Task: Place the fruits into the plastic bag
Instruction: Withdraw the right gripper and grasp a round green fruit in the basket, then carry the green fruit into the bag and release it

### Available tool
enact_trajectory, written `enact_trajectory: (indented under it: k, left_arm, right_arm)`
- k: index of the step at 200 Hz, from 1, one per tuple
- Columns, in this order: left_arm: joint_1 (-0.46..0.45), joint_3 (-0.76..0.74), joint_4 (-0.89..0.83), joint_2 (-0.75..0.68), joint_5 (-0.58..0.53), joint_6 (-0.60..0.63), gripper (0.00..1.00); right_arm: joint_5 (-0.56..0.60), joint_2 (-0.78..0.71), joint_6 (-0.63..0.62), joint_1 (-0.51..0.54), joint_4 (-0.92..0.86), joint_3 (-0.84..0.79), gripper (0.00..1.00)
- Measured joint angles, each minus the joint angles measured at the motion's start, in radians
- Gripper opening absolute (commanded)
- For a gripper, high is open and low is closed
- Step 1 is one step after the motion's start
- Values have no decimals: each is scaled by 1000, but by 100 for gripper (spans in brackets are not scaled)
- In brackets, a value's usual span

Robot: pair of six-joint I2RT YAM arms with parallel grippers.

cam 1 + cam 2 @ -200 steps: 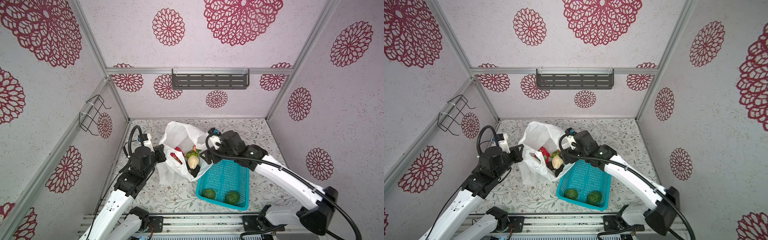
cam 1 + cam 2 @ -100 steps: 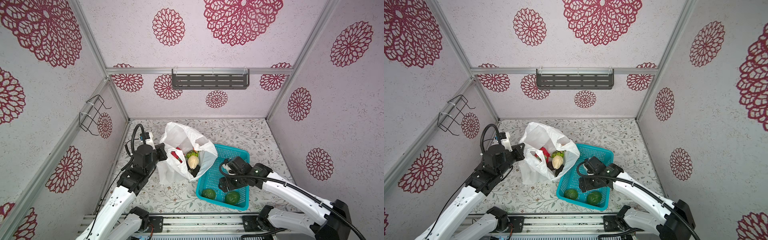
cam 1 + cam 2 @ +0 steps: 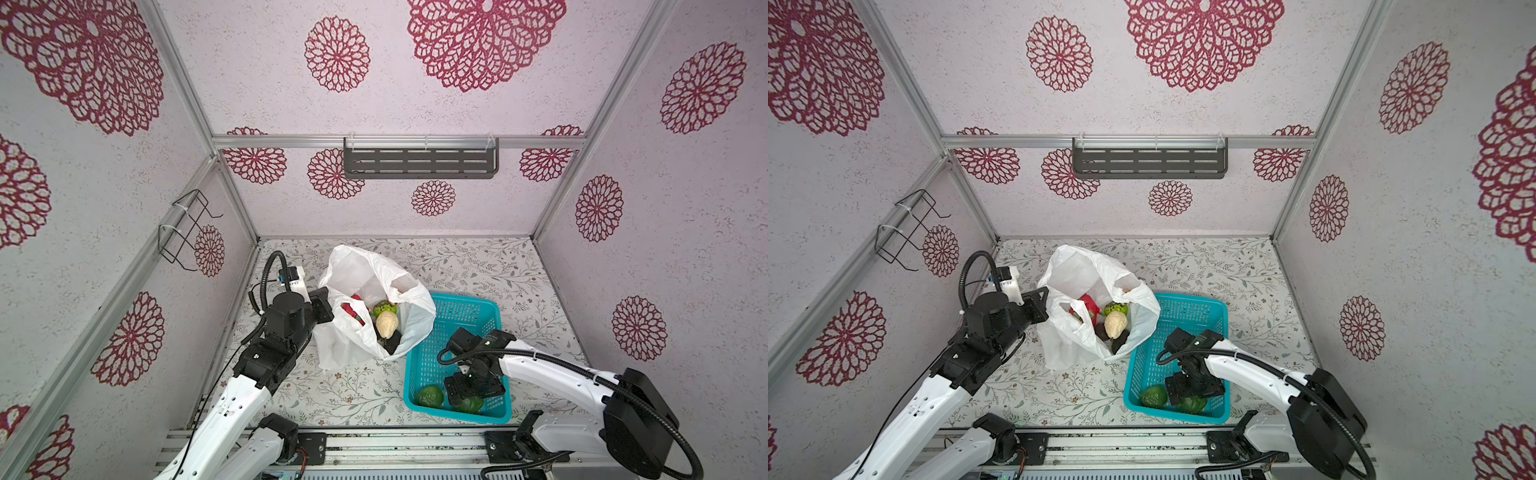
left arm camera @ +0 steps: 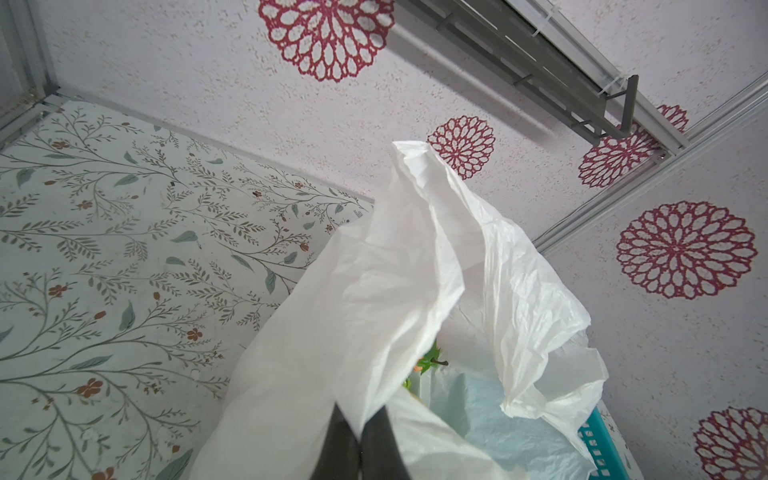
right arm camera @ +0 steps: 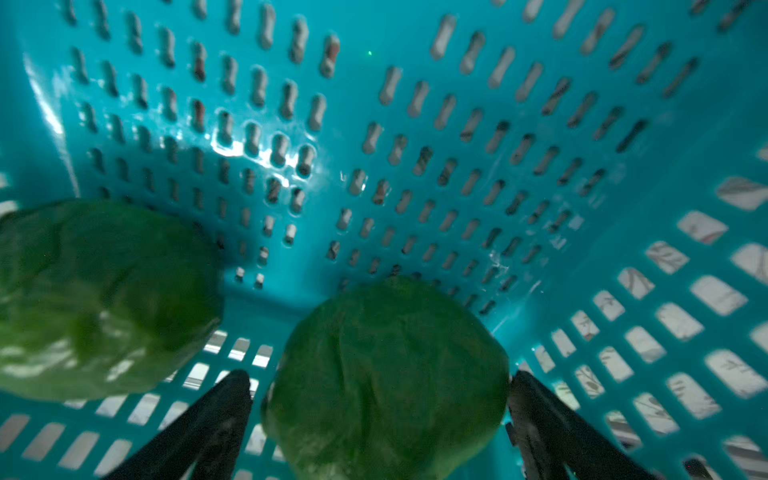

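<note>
left gripper (image 4: 360, 430) pinches crinkly white bag (image 4: 374, 291); right gripper (image 5: 378, 401) spread around round dark-green fruit (image 5: 386, 365).

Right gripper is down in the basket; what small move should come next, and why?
Probably close the right gripper on the green fruit between its open jaws: they straddle it in the basket, and the left gripper pinches the bag rim, holding its mouth open.

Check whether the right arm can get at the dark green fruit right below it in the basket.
Probably yes: the right end effector is open inside the teal basket, fingers either side of that dark green fruit, nothing between.
</note>
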Motion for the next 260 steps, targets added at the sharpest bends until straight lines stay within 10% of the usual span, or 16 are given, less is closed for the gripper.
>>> enact_trajectory:
  k: [94, 195, 260]
  left_arm:
    - [0, 0, -4, 2, 2, 4, 0]
    - [0, 10, -2, 29, 10, -9, 0]
    - [-3, 10, -2, 19, 16, -37, 0]
  right_arm:
    - [5, 20, -59, -1, 0, 46, 54]
    - [-33, 27, -184, -1, 146, 626, 55]
    - [-62, 513, -198, 0, 192, 892, 66]
